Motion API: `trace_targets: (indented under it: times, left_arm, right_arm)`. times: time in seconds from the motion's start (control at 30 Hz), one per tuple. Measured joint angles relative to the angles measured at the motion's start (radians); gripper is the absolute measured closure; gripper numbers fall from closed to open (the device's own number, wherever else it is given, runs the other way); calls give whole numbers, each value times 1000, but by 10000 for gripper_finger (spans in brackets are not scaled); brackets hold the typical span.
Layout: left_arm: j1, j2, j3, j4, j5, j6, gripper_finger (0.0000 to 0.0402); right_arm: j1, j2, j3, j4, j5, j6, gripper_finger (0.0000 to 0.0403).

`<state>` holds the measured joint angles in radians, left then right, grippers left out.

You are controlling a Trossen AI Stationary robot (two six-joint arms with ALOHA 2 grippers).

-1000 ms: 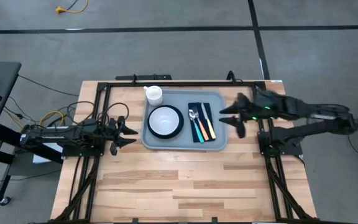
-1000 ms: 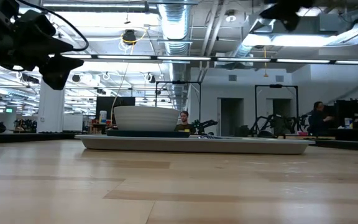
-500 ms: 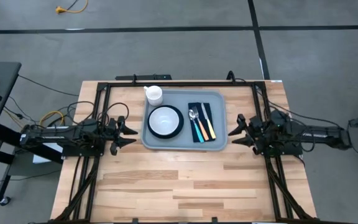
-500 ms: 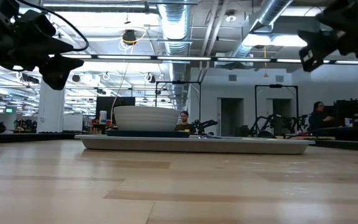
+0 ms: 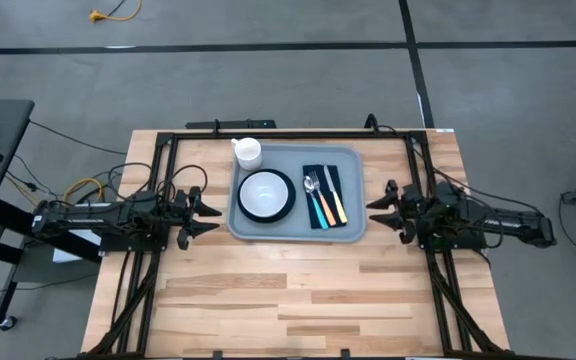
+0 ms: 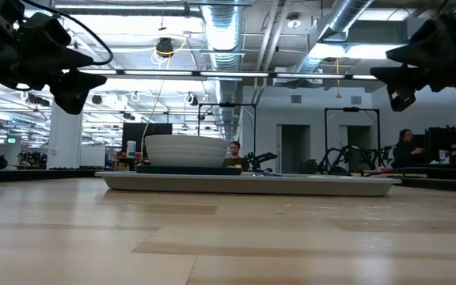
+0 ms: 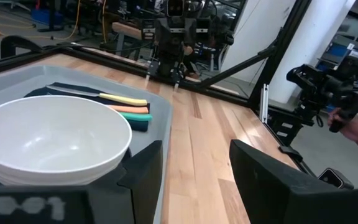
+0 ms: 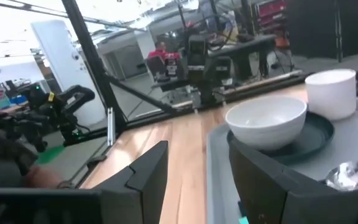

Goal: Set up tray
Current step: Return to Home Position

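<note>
Right claw (image 5: 383,211): fingers spread, holding nothing. It hangs above the table (image 5: 268,290), just beside one short end of the tray (image 5: 353,231), with its tips toward the tray.

Left claw (image 5: 212,219): fingers spread and empty, just beside the opposite short end. It faces the right claw across the tray.

Visibility limits:
- Low view: both claws are cut off by the picture's edges. The tray shows edge-on, and its rim hides the cutlery. Only the bowl (image 6: 185,149) rises clearly above the rim.
- Right wrist view: the cutlery is cut off at the edge, and only the spoon's head, part of the fork and a bit of teal handle show.
- Left wrist view: the bowl covers most of the plate (image 5: 287,210).

Tray: it lies flat between the two claws. Its long axis runs from claw to claw, with one short end toward each set of tips.

Load:
- Left claw's end: the bowl stands on the dark plate.
- Right claw's end: the napkin (image 5: 330,177) carries the spoon (image 5: 310,185), fork (image 5: 321,213) and knife (image 5: 338,209). They lie side by side, across the tray's long axis.
- Far corner on the left claw's side: the cup (image 5: 248,152) stands here. Whether it sits fully inside the rim cannot be made out.
</note>
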<state>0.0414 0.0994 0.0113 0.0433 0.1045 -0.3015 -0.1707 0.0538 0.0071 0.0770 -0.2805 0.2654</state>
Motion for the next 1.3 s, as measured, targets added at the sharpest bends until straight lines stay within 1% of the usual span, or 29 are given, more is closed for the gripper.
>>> trace_targets:
  times: [0.1, 1.3]
  left_arm:
    - [0, 0, 0, 0, 0, -5, 226]
    - [0, 0, 0, 0, 0, -6, 226]
  right_arm:
    - [0, 6, 0, -24, -4, 4, 239]
    - [0, 6, -2, -21, -5, 5, 239]
